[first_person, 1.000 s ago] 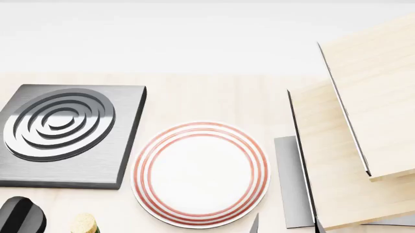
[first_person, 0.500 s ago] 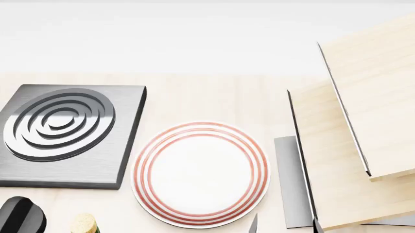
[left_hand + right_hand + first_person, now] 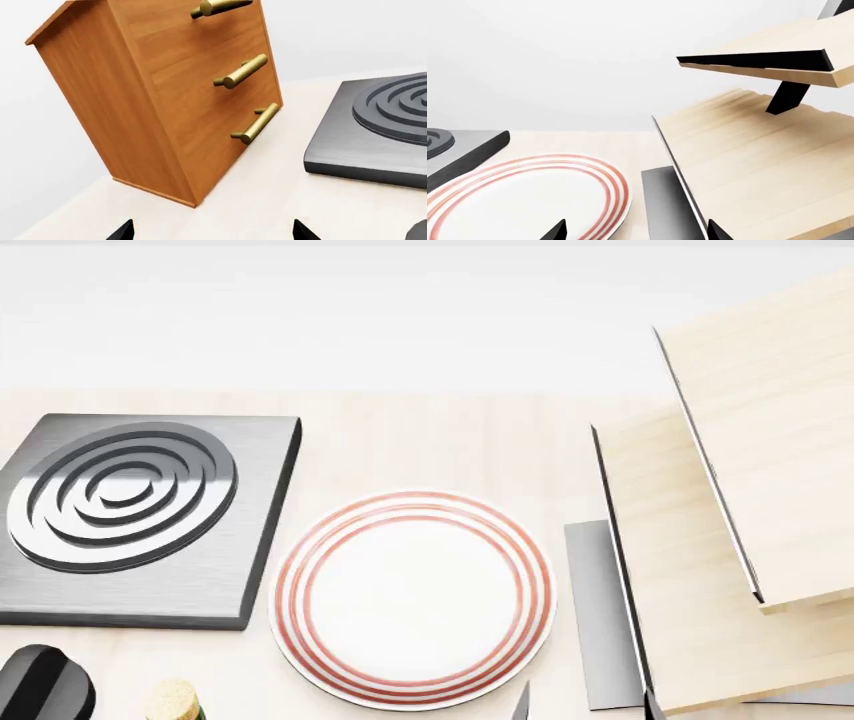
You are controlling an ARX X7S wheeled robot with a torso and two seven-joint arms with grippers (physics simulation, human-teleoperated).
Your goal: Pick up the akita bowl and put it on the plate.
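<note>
One red-ringed plate [image 3: 414, 597] bare on worktop [image 3: 427, 445], stove burner [image 3: 134, 515] just beside, both jaws apart, gripping nothing.

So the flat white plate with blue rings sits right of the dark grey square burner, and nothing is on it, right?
Not quite: the rings on the flat white plate are red, not blue, as the head view shows. It does sit right of the dark grey square burner, and nothing is on it.

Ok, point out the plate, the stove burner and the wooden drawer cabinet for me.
plate [image 3: 414, 598], head view, bare white centre.
stove burner [image 3: 123, 495], head view, raised middle rings.
drawer cabinet [image 3: 180, 95], left wrist view, front panel beside the middle handle.
</note>
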